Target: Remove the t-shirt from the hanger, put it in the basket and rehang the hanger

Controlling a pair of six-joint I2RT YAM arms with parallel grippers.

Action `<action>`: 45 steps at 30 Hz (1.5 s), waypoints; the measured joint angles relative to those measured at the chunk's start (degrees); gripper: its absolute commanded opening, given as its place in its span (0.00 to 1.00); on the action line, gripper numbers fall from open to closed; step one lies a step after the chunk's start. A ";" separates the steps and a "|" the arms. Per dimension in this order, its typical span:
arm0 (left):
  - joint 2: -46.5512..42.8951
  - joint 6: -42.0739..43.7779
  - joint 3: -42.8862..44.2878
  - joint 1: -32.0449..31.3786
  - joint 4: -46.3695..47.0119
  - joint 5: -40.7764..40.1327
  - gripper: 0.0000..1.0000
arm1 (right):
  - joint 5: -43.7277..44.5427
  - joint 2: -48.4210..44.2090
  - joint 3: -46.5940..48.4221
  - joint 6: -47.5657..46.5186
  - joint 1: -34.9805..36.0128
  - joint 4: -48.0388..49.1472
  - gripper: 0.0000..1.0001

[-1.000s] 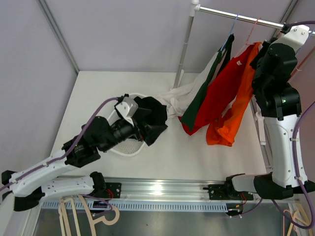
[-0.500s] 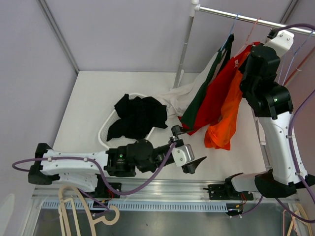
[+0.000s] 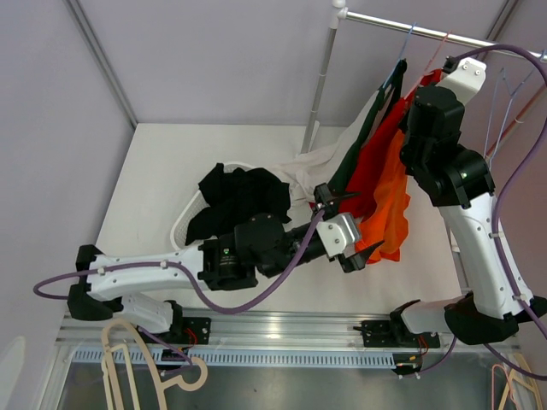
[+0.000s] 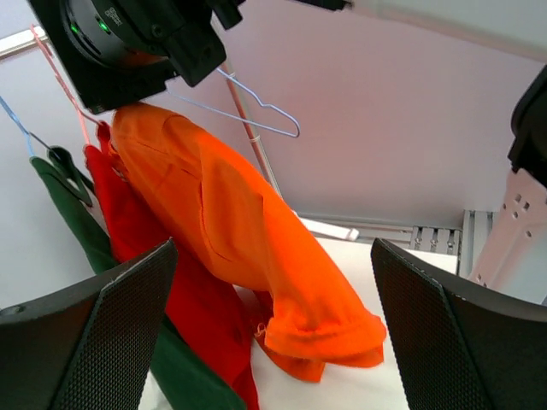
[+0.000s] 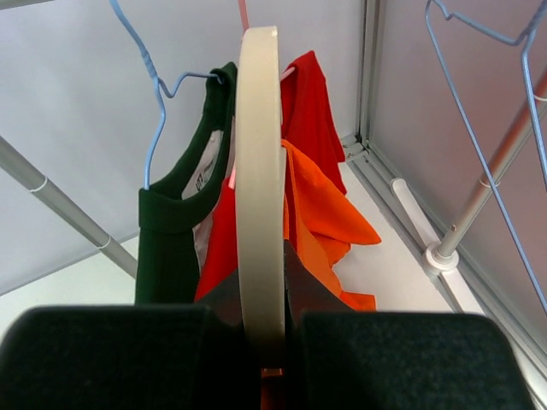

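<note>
Fingers of the right gripper [image 5: 261, 342] are clamped on the cream hanger [image 5: 259, 154] just below the rail [image 3: 410, 28], with the orange t-shirt [image 3: 389, 201] hanging down from it. Lower under the rail, the left gripper [image 4: 272, 256] has its fingers wide apart near the t-shirt's hem. A red shirt [image 5: 308, 94] and a green shirt [image 5: 171, 248] hang alongside.

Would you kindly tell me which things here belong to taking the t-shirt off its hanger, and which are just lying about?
Job: orange t-shirt, cream hanger, right gripper shut on it, open left gripper.
Lying about: green shirt, red shirt, black clothes, white basket, empty wire hanger.
</note>
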 measured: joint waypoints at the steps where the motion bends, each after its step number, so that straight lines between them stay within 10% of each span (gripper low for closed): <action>1: 0.85 -0.72 1.05 0.48 -0.59 0.28 0.99 | 0.22 0.00 -0.09 -0.04 0.31 0.02 0.00; 12: 8.09 -6.93 4.66 3.32 -5.81 4.04 0.96 | 2.23 -0.46 -0.11 -1.73 2.73 1.95 0.00; 20: 10.08 -9.90 4.85 3.96 -7.85 5.29 0.02 | 2.78 -0.55 -0.11 -3.04 3.28 3.02 0.00; 45: -7.52 -11.13 -1.07 -6.73 -13.97 -3.39 0.01 | 3.56 1.86 -2.71 -9.84 -8.37 12.00 0.00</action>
